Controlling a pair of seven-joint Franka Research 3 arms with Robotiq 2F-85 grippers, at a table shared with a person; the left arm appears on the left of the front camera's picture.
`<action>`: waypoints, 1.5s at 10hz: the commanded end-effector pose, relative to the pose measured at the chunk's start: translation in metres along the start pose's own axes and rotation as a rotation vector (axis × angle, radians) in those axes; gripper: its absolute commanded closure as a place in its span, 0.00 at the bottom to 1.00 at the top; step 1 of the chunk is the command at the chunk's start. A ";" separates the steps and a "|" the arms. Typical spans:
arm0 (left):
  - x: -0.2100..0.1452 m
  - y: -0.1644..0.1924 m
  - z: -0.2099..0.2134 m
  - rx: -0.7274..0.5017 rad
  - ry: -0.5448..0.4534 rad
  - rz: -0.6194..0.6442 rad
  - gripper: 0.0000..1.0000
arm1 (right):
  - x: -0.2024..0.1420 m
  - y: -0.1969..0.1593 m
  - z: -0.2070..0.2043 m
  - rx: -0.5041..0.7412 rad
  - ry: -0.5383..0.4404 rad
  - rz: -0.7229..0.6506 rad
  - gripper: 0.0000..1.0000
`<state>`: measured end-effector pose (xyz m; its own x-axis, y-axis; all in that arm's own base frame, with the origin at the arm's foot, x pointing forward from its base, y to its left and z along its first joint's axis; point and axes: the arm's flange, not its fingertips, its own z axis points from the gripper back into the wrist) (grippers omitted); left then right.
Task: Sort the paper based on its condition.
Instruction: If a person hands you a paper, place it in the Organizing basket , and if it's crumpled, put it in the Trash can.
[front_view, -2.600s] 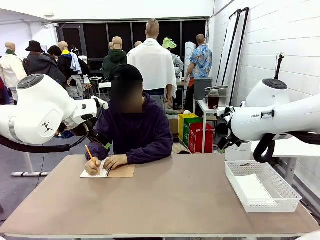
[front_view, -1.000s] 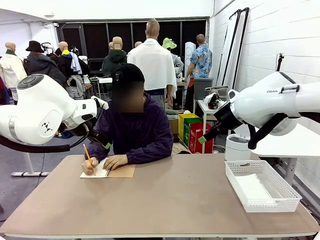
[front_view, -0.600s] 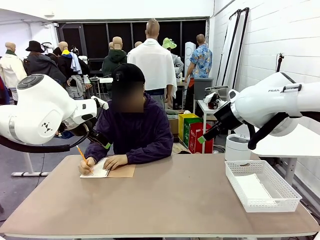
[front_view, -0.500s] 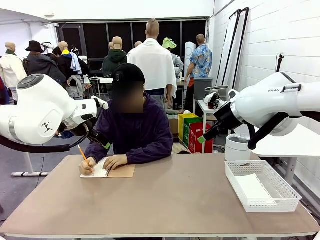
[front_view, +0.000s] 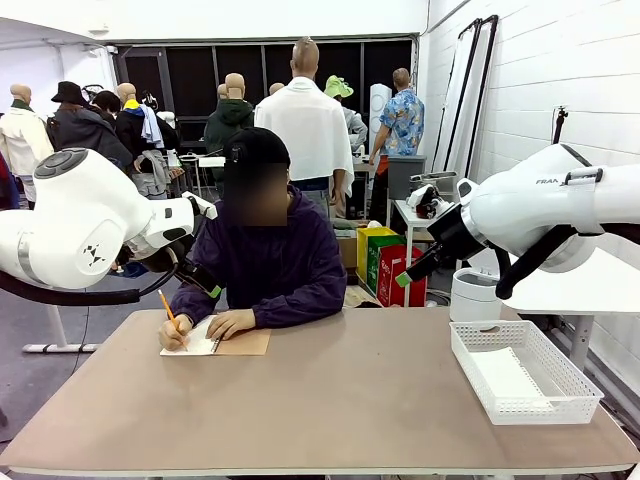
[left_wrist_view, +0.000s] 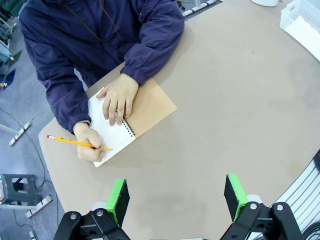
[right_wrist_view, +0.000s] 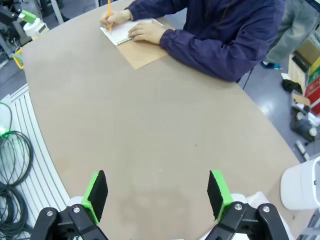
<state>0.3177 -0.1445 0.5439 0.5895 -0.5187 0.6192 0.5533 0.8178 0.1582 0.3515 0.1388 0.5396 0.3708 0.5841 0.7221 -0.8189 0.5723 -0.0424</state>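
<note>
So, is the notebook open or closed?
Open: the notebook shows a white page beside its brown cover, and a hand writes on it.

The paper (front_view: 497, 375), white and flat, lies inside the lattice basket (front_view: 540, 408) on the table's right.

Table (front_view: 350, 400) mid and near edge are bare, so we've got free passage there from both sides. Obstacles: far-left corner is taken by the person's forearms. Writing hand (front_view: 175, 333) has the pencil (front_view: 168, 308) sticking up, other hand (front_view: 232, 323) lies flat on the notebook (front_view: 225, 343). Right edge: white basket (front_view: 520, 372), raised walls, open on top. Wide gap btw notebook and basket. Left gripper (left_wrist_view: 175, 195) and right gripper (right_wrist_view: 157, 192) hang above the surface, jaws wide, nothing btw them.
</note>
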 end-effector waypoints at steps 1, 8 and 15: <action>-0.001 0.001 0.000 -0.007 0.001 -0.007 0.00 | -0.001 -0.001 -0.001 0.000 0.005 0.004 0.00; -0.001 0.001 0.000 -0.007 0.001 -0.007 0.00 | -0.001 -0.001 -0.001 0.000 0.005 0.004 0.00; -0.001 0.001 0.000 -0.007 0.001 -0.007 0.00 | -0.001 -0.001 -0.001 0.000 0.005 0.004 0.00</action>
<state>0.3177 -0.1445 0.5439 0.5895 -0.5187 0.6192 0.5533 0.8178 0.1582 0.3515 0.1388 0.5396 0.3707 0.5841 0.7220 -0.8189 0.5723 -0.0425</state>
